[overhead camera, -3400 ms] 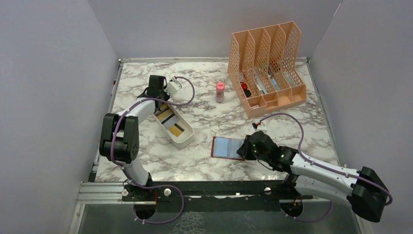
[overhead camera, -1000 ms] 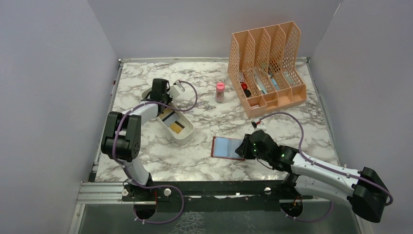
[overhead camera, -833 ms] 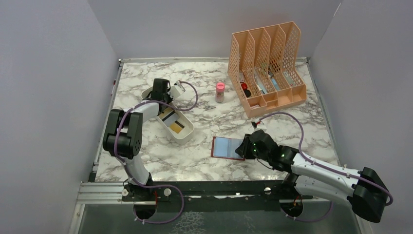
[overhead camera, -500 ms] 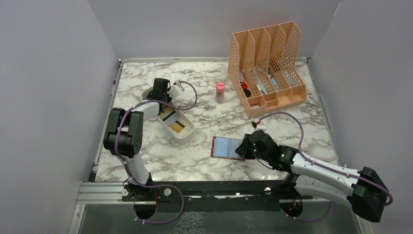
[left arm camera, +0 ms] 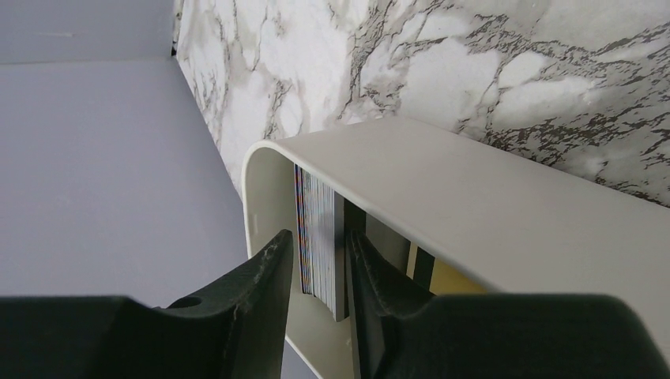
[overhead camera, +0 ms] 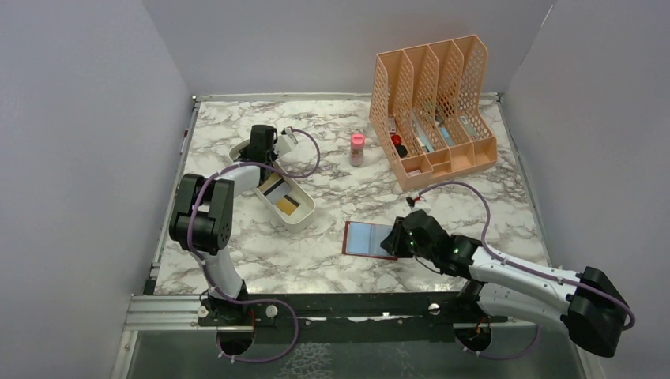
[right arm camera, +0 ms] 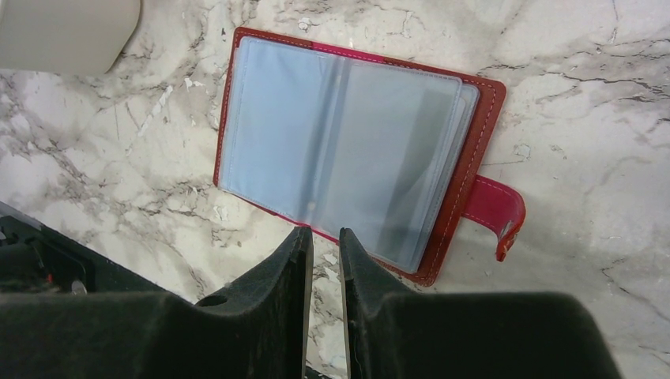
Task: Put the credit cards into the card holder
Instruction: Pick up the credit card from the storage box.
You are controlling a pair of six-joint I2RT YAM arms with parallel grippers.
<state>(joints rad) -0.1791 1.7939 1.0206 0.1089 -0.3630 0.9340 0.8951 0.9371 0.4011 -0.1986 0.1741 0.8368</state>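
A white tray (overhead camera: 306, 215) lies at the left, with a dark card and a yellow card (overhead camera: 288, 203) flat in it. At its far end a stack of credit cards (left arm camera: 316, 213) stands on edge. My left gripper (overhead camera: 257, 148) (left arm camera: 319, 237) is open just wider than that stack, one finger on each side with a thin gap to it. The red card holder (overhead camera: 370, 239) (right arm camera: 348, 158) lies open on the marble, clear sleeves up. My right gripper (overhead camera: 398, 241) (right arm camera: 323, 237) sits at its near edge, fingers almost together with nothing between them.
A peach file organizer (overhead camera: 434, 110) with small items stands at the back right. A pink-capped bottle (overhead camera: 357, 148) stands between it and the tray. The holder's red tab (right arm camera: 498, 209) sticks out to the right. Grey walls close in both sides.
Since the oldest frame the tray has slid and turned, its far end swinging left. In the last second my left gripper edged slightly right at that end. The right arm and holder stayed put.
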